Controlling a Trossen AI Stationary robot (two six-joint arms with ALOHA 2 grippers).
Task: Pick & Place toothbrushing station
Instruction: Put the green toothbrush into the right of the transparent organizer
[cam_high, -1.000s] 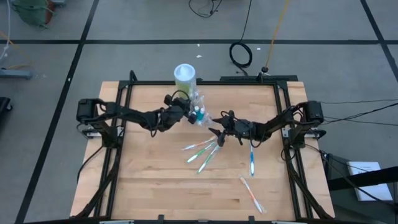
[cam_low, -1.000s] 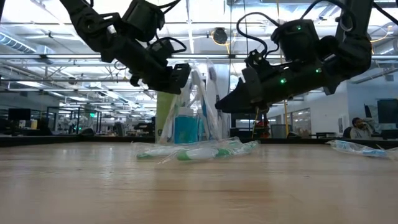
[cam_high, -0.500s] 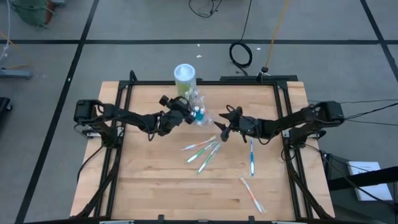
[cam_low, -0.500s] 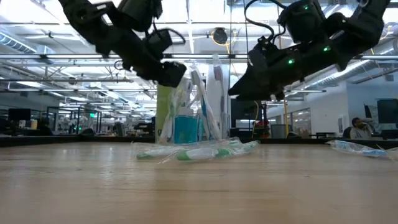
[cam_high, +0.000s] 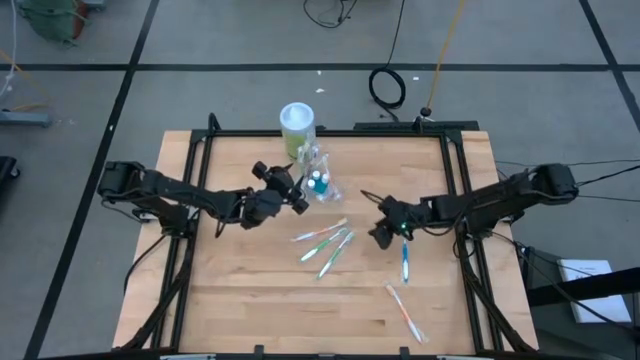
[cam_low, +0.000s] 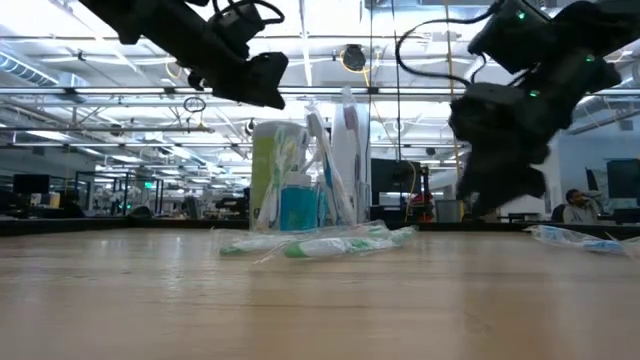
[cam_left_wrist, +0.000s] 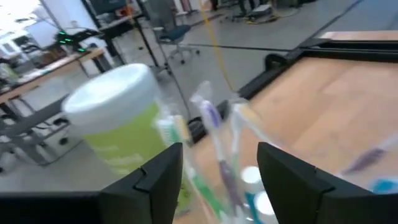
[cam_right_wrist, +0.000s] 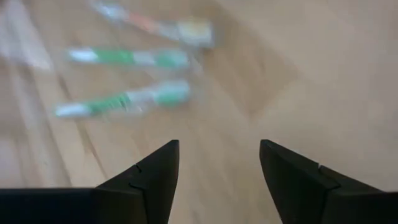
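Observation:
The toothbrushing station (cam_high: 318, 182), a see-through holder with several upright toothbrushes and white-capped blue bottles, stands on its base on the table (cam_high: 230, 290), just in front of the green canister (cam_high: 297, 122). My left gripper (cam_high: 298, 200) is open, a little to the holder's left and higher than it (cam_low: 250, 80). In the left wrist view the holder (cam_left_wrist: 224, 155) shows ahead between the open fingers, untouched. My right gripper (cam_high: 385, 228) is open and tipped downward over bare wood, right of the loose green toothbrushes (cam_high: 325, 242).
Wrapped green toothbrushes (cam_right_wrist: 124, 99) lie flat mid-table. A blue one (cam_high: 405, 262) lies beside my right gripper, and an orange one (cam_high: 406, 314) near the front right. The black frame rails (cam_high: 200, 150) run along the table's sides. Bare wood spreads at the front left.
My left gripper has opened, let go of the holder, and drawn back toward the table's left edge and upward. The holder stays upright where it was. My right gripper has moved toward the right and near edges and tipped its fingers downward.

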